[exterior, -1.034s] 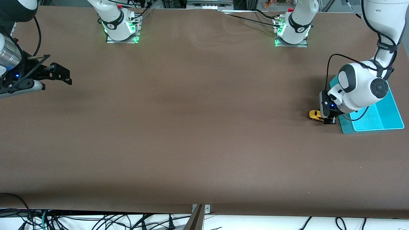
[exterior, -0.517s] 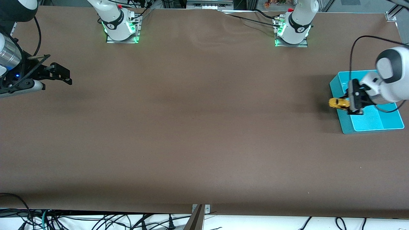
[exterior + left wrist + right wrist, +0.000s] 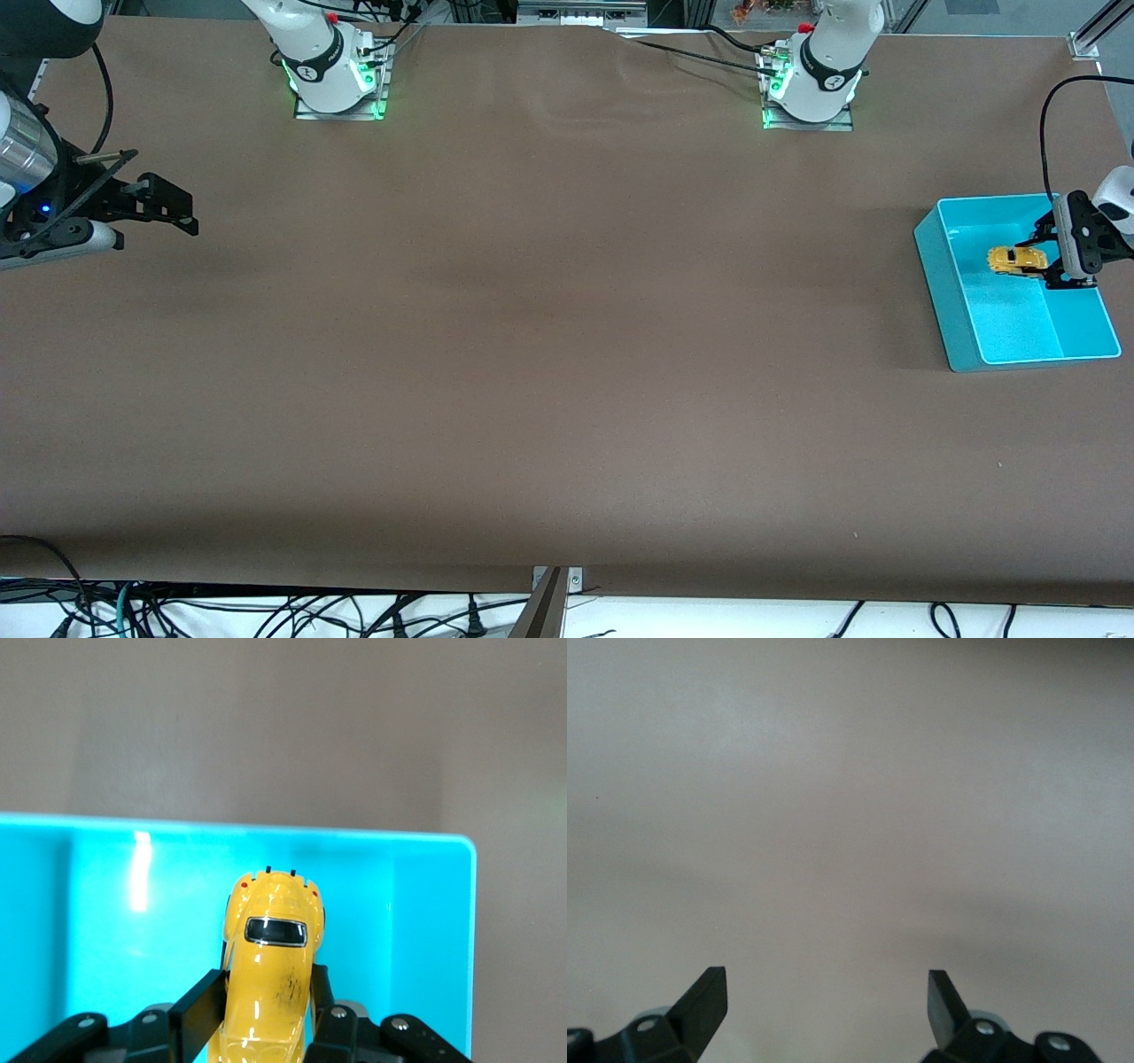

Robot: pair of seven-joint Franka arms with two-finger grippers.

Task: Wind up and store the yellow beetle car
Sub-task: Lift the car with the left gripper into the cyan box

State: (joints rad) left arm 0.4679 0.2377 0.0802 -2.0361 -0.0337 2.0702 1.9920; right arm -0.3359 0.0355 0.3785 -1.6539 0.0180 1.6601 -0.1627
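Note:
The yellow beetle car (image 3: 1015, 260) hangs in the air over the inside of the turquoise bin (image 3: 943, 266), with my left gripper (image 3: 1044, 259) shut on its sides. In the left wrist view the yellow beetle car (image 3: 270, 979) is pinched between the two black fingers, its dark window facing up, and the turquoise bin (image 3: 106, 930) fills the space below my left gripper (image 3: 264, 988). My right gripper (image 3: 182, 213) waits open over the bare table at the right arm's end; in its own view my right gripper (image 3: 827, 999) has nothing between its fingers.
The turquoise bin stands at the left arm's end of the brown table (image 3: 549, 354). The two arm bases (image 3: 332, 75) stand along the table's edge farthest from the front camera. Cables hang below the edge nearest that camera.
My left gripper has lifted the yellow beetle car off the table beside the bin and carried it over the bin's wall to above its inside. The right arm has not moved.

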